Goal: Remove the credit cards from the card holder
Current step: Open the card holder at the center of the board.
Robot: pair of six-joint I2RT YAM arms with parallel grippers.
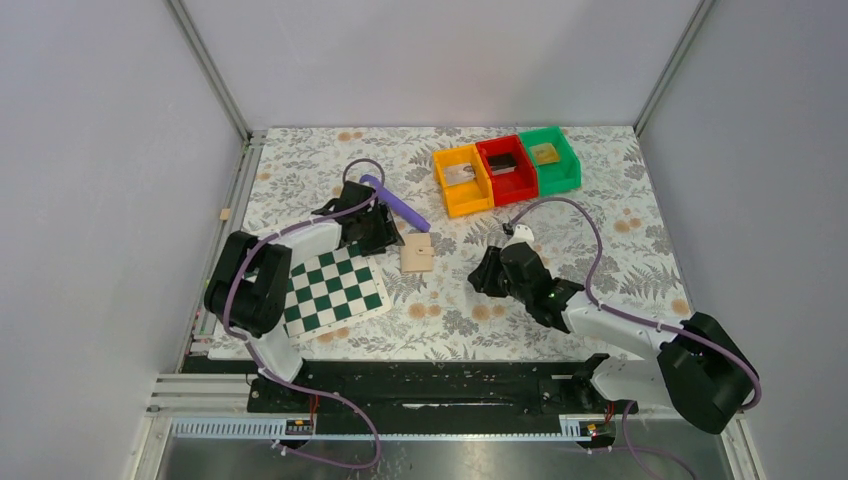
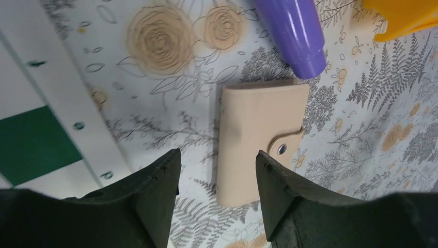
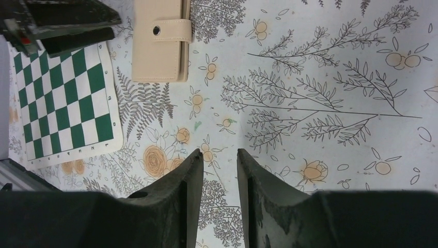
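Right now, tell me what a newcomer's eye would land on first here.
The row of orange, red and green bins at the table's far side, then the green-and-white checkered board beside the left arm. Between them lies the closed tan card holder, the left gripper open at its edge.

Tan card holder [image 2: 255, 134]; grn/wht checkered board [image 1: 345, 290]; purple tube [image 2: 292, 31]; floral cloth [image 3: 335, 129].

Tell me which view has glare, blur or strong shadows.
Top external view: even, soft light, card holder small but clear. Left wrist view: glare streak on the purple cylinder, soft shadow left of the card holder, left tool dark. Right wrist view: tablecloth sharp, no glare.
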